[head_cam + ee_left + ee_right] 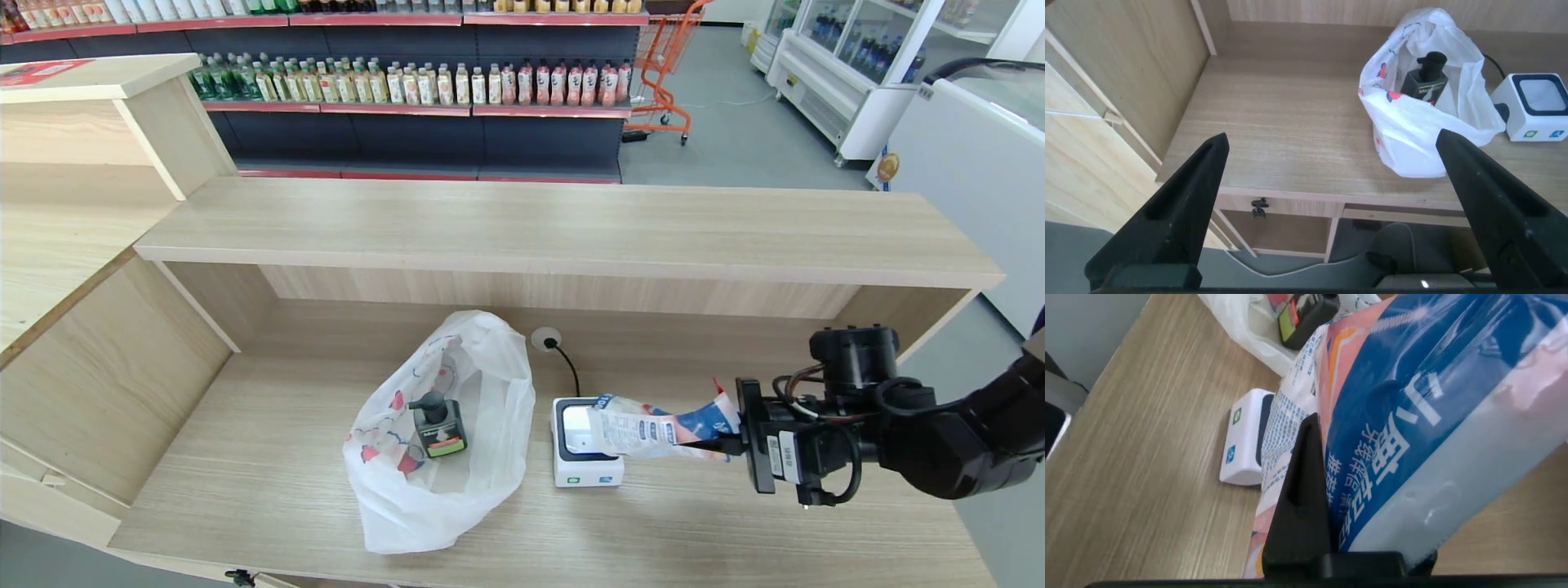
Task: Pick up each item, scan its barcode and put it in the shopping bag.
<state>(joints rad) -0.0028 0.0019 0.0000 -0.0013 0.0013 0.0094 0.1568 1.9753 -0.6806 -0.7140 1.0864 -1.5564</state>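
While the right claw [731,441] is clamped on one end of a blue-and-white dental floss packet [653,425], the packet reaches out sideways over the white scanner [586,472], its free end lying across the scanner's window, so my judgement is that the scan step is in hand. Held by one end only, the soft packet may sag or twist, and the barcode could face away from the window and fail to read. A thin pinch on a slick film could also slip on the way to the shopping bag [490,367], which lies just beside the scanner on the surface [694,531] with a dark pump bottle [438,425] already inside. Its mouth is slumped and partly folded, so the packet might catch the rim or drop outside it. A low sweep could also nudge the scanner or drag its cable [567,363]. The left claw [1331,143] hangs empty with its fingers wide apart, off the surface's near edge.
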